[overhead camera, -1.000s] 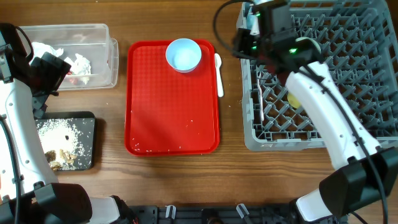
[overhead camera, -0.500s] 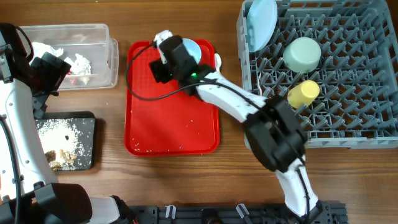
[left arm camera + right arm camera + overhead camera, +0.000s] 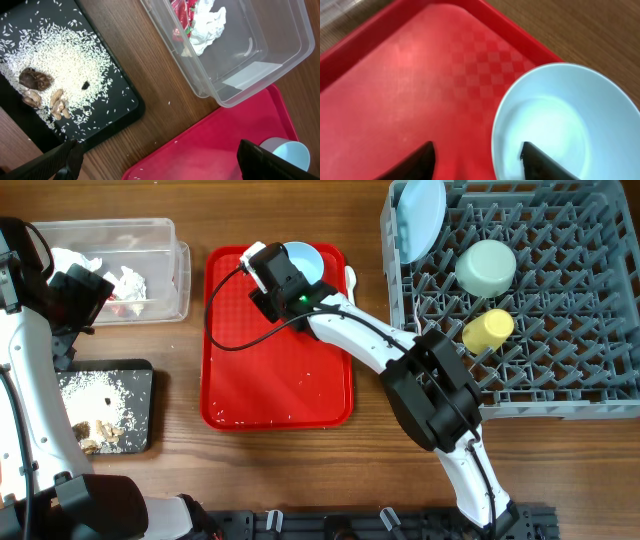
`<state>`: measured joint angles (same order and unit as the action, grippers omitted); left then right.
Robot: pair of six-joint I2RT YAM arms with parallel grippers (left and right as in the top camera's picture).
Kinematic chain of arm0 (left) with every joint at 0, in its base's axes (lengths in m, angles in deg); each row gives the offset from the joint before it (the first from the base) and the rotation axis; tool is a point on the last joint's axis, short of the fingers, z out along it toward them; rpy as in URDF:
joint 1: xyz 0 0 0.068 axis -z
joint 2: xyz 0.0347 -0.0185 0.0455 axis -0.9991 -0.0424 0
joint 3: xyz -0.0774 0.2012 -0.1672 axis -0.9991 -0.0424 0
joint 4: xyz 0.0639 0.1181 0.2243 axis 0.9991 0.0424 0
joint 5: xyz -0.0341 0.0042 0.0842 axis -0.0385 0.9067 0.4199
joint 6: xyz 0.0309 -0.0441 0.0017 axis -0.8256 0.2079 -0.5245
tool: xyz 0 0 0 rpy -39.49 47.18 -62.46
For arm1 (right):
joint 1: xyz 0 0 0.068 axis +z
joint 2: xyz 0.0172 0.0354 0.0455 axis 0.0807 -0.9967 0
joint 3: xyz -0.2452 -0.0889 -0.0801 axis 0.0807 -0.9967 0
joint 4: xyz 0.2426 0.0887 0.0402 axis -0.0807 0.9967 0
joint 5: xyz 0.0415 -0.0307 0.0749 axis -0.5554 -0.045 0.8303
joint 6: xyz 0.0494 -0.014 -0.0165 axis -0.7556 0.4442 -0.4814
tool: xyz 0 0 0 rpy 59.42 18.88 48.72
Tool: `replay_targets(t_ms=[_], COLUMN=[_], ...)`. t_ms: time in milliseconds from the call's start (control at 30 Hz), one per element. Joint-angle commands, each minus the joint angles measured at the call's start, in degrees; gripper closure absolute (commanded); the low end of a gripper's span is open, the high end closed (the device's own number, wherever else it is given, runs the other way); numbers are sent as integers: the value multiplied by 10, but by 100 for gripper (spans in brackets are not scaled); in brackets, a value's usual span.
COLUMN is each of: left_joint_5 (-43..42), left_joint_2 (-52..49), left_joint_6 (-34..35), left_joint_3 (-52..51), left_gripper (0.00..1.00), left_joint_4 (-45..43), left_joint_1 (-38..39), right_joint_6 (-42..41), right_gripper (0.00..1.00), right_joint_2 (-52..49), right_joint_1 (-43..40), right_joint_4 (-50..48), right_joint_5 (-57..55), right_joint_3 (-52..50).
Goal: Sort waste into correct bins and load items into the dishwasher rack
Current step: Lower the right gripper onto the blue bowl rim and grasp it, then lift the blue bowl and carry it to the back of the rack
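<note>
The light blue bowl (image 3: pixel 306 264) (image 3: pixel 560 120) sits at the far end of the flat red tray (image 3: pixel 280 370). My right gripper (image 3: pixel 278 276) (image 3: pixel 480 160) hangs open over the bowl's left rim, with one finger above the bowl's inside and the other above the tray. A white spoon (image 3: pixel 350 278) lies beside the bowl, partly under my arm. In the dishwasher rack (image 3: pixel 396 310) stand the pale blue plate (image 3: pixel 420 218), mint-green bowl (image 3: pixel 486 266) and yellow cup (image 3: pixel 488 330). My left gripper (image 3: pixel 85 298) (image 3: pixel 160 160) is wide open and holds nothing.
The clear tub (image 3: pixel 150 228) (image 3: pixel 260 75) holds white napkins (image 3: pixel 125 280) (image 3: pixel 207 22) and a red wrapper (image 3: pixel 182 15). The black tray (image 3: pixel 140 380) (image 3: pixel 117 112) carries rice grains and brown scraps (image 3: pixel 100 432) (image 3: pixel 35 80). My right arm stretches across the tray's right side.
My right arm has swung from the rack across to the red tray and settled over the light blue bowl's rim. The plate, mint-green bowl and cup in the rack are uncovered. The left arm is still.
</note>
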<state>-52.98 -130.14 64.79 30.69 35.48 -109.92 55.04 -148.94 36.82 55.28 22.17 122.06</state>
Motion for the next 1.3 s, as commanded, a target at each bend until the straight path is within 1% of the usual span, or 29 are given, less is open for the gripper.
replay_targets(t_ms=[0,267,300,333,500,600,667,700,733,767,933,1000,1033,1167,1267], left_joint_5=[8,8,8,8,8,8,8,8,8,8,7,8,8,8,8], left_joint_2=[-1,-1,-1,-1,-1,-1,-1,-1,-1,-1,-1,-1,-1,-1,-1], left_joint_6=[2,2,2,2,2,2,2,1,2,2,2,1,2,2,2], left_joint_3=[2,2,2,2,2,2,2,2,2,2,2,2,2,2,2], left_gripper=[0,0,0,0,0,0,0,0,0,0,0,0,0,0,0], left_joint_4=[0,0,0,0,0,0,0,0,0,0,0,0,0,0,0], left_joint_1=[-3,-3,-3,-3,-3,-3,-3,-3,-3,-3,-3,-3,-3,-3,-3], right_joint_6=[10,7,7,6,-4,-22,-36,-49,-60,-71,-122,-158,-170,-197,-224], right_gripper=[52,53,55,60,63,71,79,87,93,94,96,96,96,96,96], right_joint_2=[-16,-23,-24,-25,-22,-16,-4,10,25,38,114,159,203,304,362], right_joint_1=[-8,-10,-11,-11,-6,-5,-5,-5,-5,-5,-8,-16,-28,-82,-158], right_joint_4=[18,37,43,52,57,59,63,67,69,70,90,112,135,200,264], right_joint_5=[-14,-14,-14,-14,-14,-16,-16,-16,-15,-15,-13,-12,-9,8,64], right_joint_3=[10,10,10,10,11,12,12,12,12,12,12,12,12,12,12])
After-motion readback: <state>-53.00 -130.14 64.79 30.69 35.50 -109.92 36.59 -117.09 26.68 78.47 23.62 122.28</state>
